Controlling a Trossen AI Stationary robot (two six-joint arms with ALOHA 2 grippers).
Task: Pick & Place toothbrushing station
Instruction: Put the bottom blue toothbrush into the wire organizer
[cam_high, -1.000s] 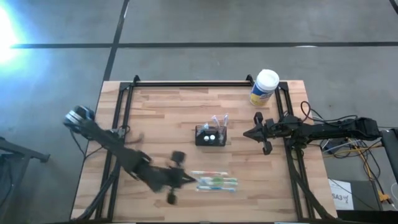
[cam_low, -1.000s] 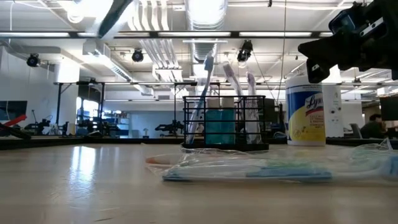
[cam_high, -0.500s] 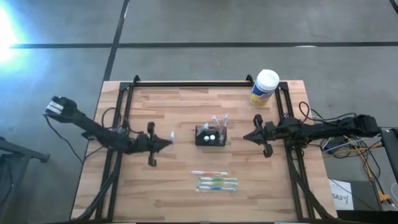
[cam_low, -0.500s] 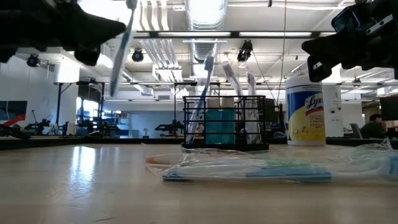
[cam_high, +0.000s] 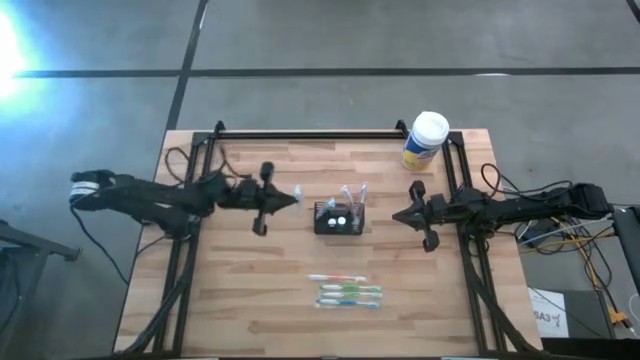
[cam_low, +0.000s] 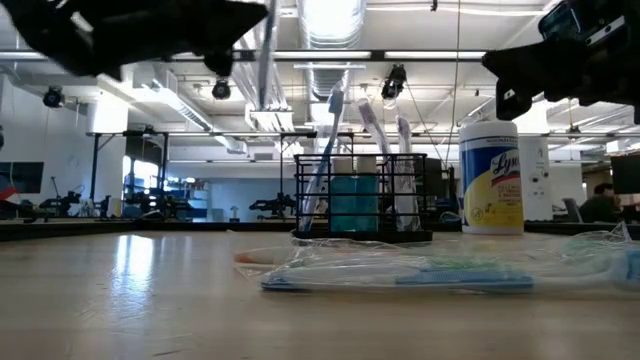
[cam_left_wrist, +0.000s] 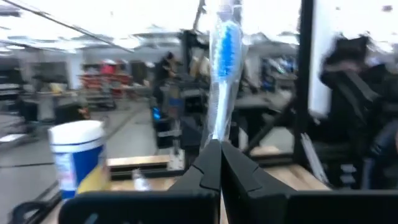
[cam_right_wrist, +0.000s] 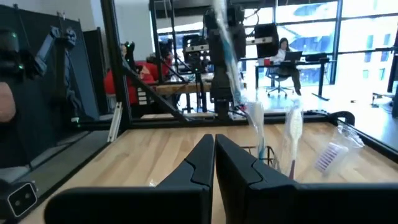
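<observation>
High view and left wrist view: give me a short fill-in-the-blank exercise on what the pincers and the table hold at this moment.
1. The left pincer is shut on a clear-wrapped blue-bristled ____.
2. The small black rectangular mesh caddy stands between the left pincer and the ____ pincer.
3. The yellow wipes canister has a ____ lid.
4. The wrapped toothbrushes on the wooden table lie ____, not upright.

Missing words: toothbrush; right; white; flat

My left gripper (cam_high: 293, 196) hangs just left of the mesh caddy (cam_high: 339, 218); my right gripper (cam_high: 396, 216) sits right of it. 4 packaged toothbrushes (cam_high: 347, 291) lie in front.
</observation>
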